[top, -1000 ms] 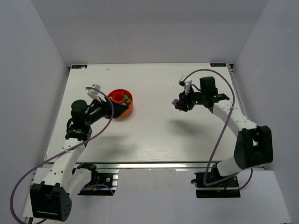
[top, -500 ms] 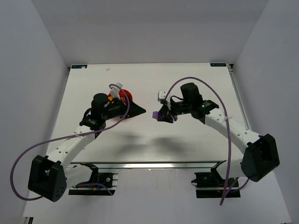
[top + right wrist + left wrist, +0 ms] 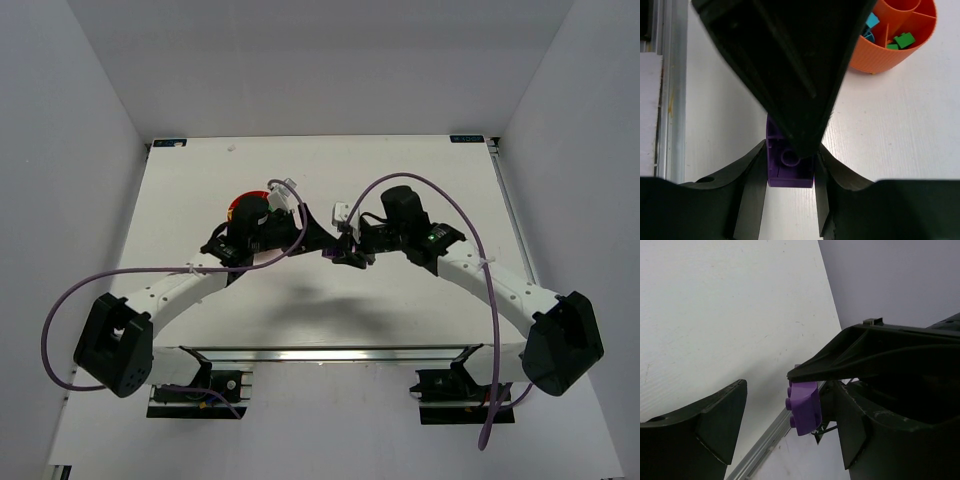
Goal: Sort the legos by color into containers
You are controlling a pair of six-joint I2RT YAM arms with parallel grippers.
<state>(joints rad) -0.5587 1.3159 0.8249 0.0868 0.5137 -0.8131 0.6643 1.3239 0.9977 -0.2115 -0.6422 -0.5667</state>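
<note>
My right gripper (image 3: 790,150) is shut on a purple brick (image 3: 790,172) and holds it above the table's middle. My left gripper (image 3: 787,395) is open, its fingers on either side of that brick (image 3: 802,410), which sits closer to its right finger. In the top view the two grippers meet, left (image 3: 318,240) against right (image 3: 340,254). The orange dish (image 3: 890,55) shows green and teal pieces in its wedge sections. In the top view the dish (image 3: 240,207) is mostly hidden behind the left arm.
The left gripper's black finger (image 3: 790,60) fills the upper middle of the right wrist view. The table's aluminium rail (image 3: 670,85) runs along the left of that view. Purple cables loop off both arms.
The left arm swung right, away from the dish, to the table's middle. The right arm carried the purple brick left. The open left fingers now straddle the brick.
</note>
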